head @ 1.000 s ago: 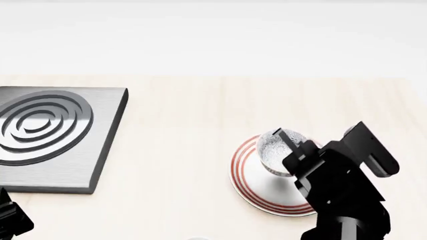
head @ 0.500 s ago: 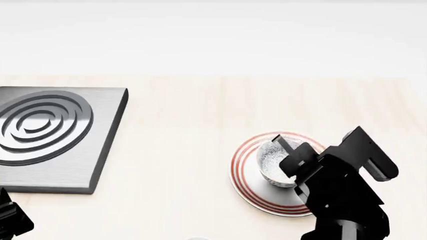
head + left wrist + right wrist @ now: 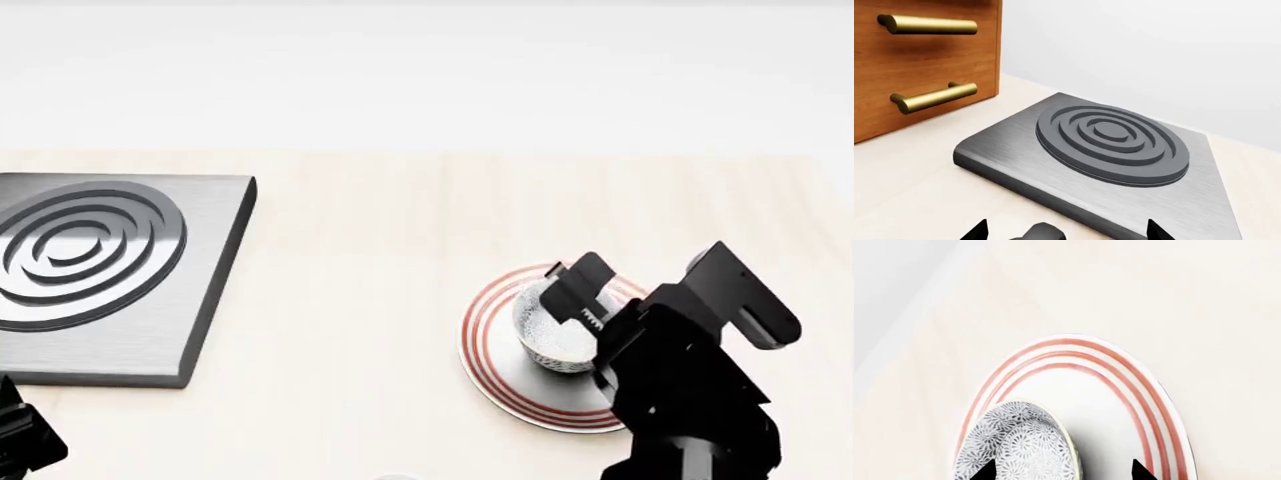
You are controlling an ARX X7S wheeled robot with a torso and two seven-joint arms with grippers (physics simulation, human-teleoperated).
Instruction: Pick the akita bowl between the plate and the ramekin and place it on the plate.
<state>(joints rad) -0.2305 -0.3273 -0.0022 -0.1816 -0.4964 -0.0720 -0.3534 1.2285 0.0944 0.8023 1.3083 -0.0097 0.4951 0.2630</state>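
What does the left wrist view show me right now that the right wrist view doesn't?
Only the left wrist view shows the wooden drawers with brass handles and the grey burner plate. Only the right wrist view shows the akita bowl resting on the plate, with the right gripper open around it. Both show the pale countertop and the white wall.

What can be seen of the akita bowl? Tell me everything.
The akita bowl is small, round and deep, with a fine grey-and-white pattern outside and a pale rim. It sits upright on the plate, toward one side rather than centred. The right gripper is at it with jaws spread; its far side is hidden.
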